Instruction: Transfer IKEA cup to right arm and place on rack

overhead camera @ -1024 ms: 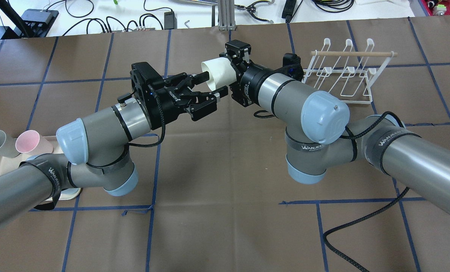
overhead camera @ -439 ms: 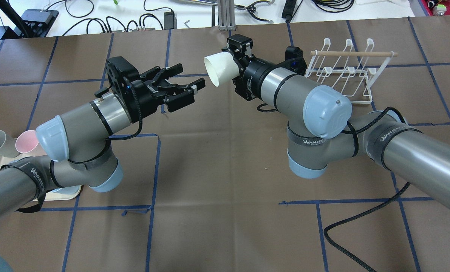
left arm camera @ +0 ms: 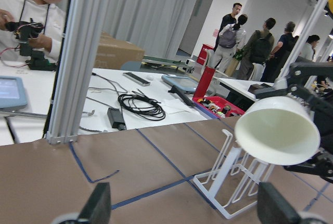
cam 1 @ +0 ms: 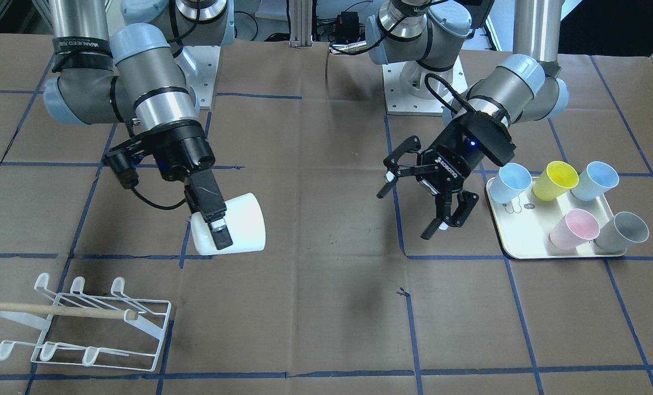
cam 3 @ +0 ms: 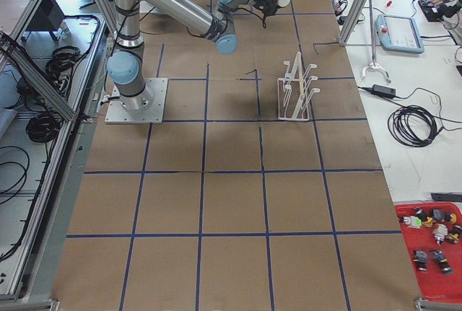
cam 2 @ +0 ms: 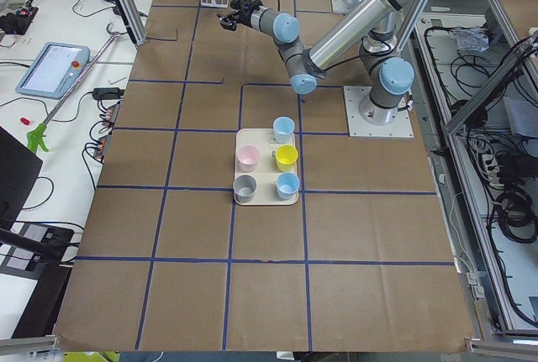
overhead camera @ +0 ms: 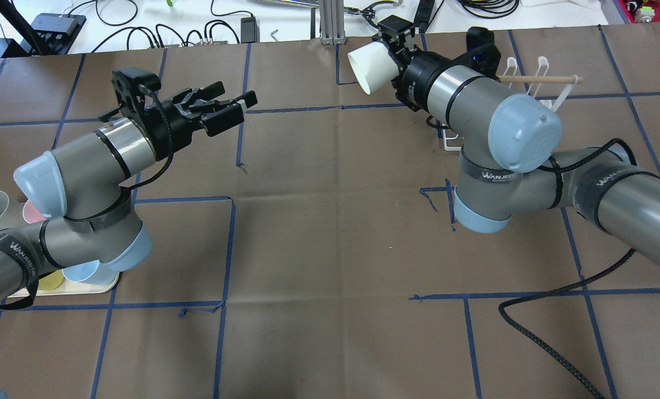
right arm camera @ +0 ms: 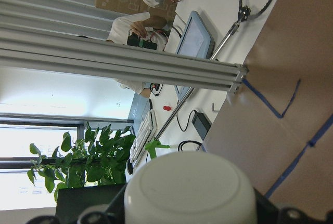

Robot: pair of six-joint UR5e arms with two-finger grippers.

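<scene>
White, seemingly light, stiff and slippery, the IKEA cup (cam 1: 245,222) hangs sideways short of the rack (cam 1: 57,310), grasped at its base end by the right gripper (cam 1: 217,226), probably the surest hold; the left gripper (cam 1: 414,211), farther from it, gapes empty.

Matt white cup (cam 1: 244,225), wire rack (cam 1: 87,323), wooden rod (cam 1: 57,310), brown paper tabletop (cam 1: 326,307)

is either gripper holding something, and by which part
The right gripper clamps the white cup by its side walls near the base; the left gripper is open and empty.
</scene>
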